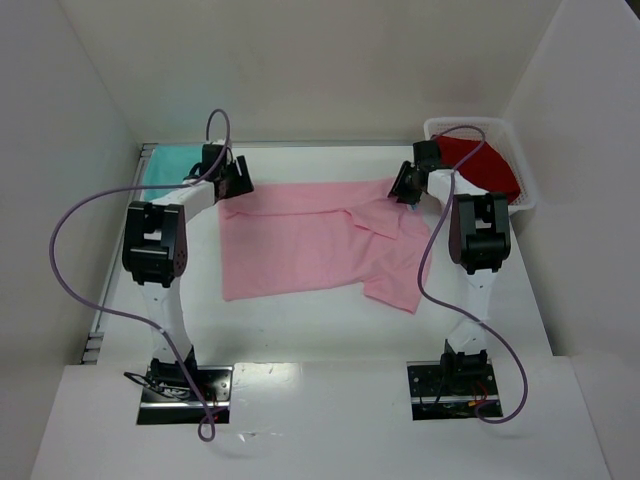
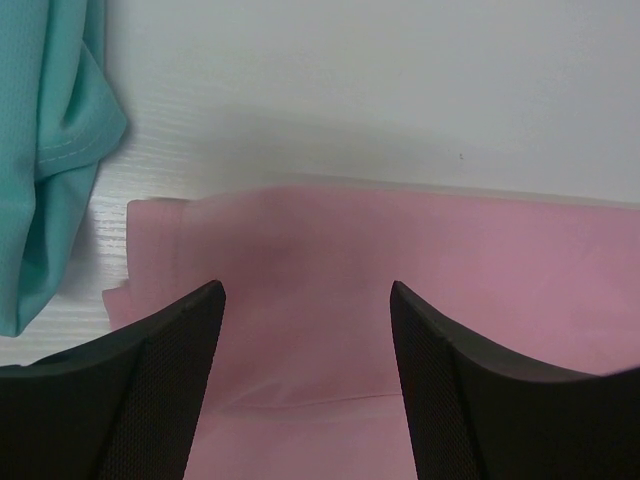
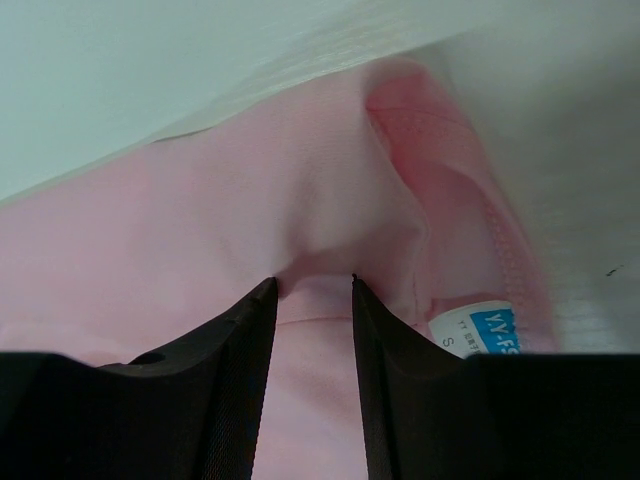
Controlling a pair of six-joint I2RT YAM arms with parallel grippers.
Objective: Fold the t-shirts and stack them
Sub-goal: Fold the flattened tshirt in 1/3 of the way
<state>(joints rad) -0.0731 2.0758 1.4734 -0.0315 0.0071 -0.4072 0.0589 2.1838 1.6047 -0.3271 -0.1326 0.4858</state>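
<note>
A pink t-shirt [image 1: 300, 240] lies spread across the middle of a white table [image 1: 300, 325], its right side folded over in loose layers. A teal t-shirt [image 1: 170, 165] is bunched in the far left corner. A red t-shirt [image 1: 485, 165] sits in a white basket [image 1: 465, 122] at the far right corner. Plain white walls close in the table on three sides, and a purple cable [image 1: 70, 225] loops out from each arm.

From above, the left gripper [image 1: 235, 183] is at the pink shirt's far left corner, close to the teal one. The right gripper [image 1: 403, 190] is at its far right corner, just beside the basket.

The overhead view is too small to show how the jaws stand; the wrist cameras show that. On the left wrist, the left gripper [image 2: 305, 290] is released, its fingers [image 2: 150, 390] set wide apart over flat pink cloth with nothing between them. The teal shirt's hemmed edge hangs at the left of that view.

On the right wrist, the right gripper [image 3: 313, 285] is not yet grasping the pink shirt: its fingers [image 3: 225, 380] stand part open just over the cloth with nothing pinched between the tips. Only this view clearly shows a small blue and white label [image 3: 480, 330] sewn inside the shirt.
</note>
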